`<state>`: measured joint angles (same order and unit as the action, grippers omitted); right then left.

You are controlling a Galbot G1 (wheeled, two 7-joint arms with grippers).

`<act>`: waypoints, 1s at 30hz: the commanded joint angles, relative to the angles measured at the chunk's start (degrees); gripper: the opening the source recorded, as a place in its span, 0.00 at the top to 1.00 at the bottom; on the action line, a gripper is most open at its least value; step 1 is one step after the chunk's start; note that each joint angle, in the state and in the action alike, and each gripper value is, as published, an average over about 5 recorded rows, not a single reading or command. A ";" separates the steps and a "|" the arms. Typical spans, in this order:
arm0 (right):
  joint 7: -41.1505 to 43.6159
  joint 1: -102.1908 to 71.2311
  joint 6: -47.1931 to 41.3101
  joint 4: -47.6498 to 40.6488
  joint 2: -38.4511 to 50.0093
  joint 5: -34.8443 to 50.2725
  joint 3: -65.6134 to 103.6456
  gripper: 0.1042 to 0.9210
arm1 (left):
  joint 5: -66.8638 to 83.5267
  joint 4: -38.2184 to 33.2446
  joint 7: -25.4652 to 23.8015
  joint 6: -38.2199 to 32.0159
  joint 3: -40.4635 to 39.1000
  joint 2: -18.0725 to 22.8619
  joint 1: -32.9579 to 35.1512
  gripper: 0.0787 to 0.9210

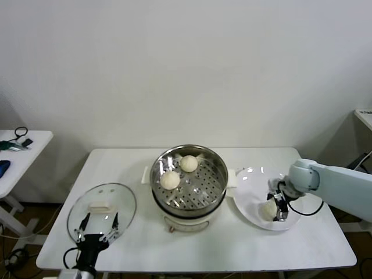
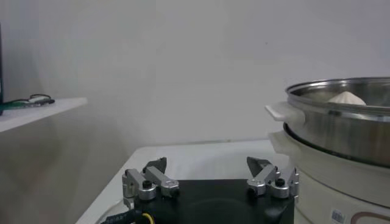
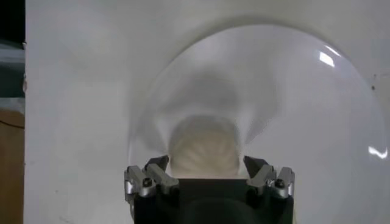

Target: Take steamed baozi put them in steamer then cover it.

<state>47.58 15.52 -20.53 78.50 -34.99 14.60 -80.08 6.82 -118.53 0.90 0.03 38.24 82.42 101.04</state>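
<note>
The steamer (image 1: 189, 185) stands mid-table with two baozi (image 1: 170, 179) (image 1: 188, 163) on its perforated floor. A third baozi (image 1: 267, 211) lies on the white plate (image 1: 250, 186) to its right; a fourth does not show. My right gripper (image 1: 275, 209) is open, lowered onto the plate, its fingers either side of that baozi (image 3: 204, 146); the gripper (image 3: 206, 163) and plate (image 3: 292, 91) fill the right wrist view. The glass cover (image 1: 119, 203) lies flat at the front left. My left gripper (image 1: 99, 225) is open and empty at its near edge; it (image 2: 210, 164) faces the back wall, the steamer (image 2: 341, 128) off to its right, one baozi (image 2: 346, 97) peeking over the rim.
The white table (image 1: 232, 250) carries everything, its front edge close below the cover and the plate. A side table (image 1: 23, 152) with cables stands off to the left. Another surface (image 1: 365, 116) shows at the far right.
</note>
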 commanded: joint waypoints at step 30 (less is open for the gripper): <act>10.06 52.41 42.96 9.47 -19.16 1.96 -17.95 0.30 | -1.22 -0.54 -0.01 0.20 -0.60 -0.72 0.37 0.12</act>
<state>54.76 46.98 2.30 79.90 -44.25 17.32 -93.48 5.72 -119.07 0.93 0.15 37.65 81.78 101.32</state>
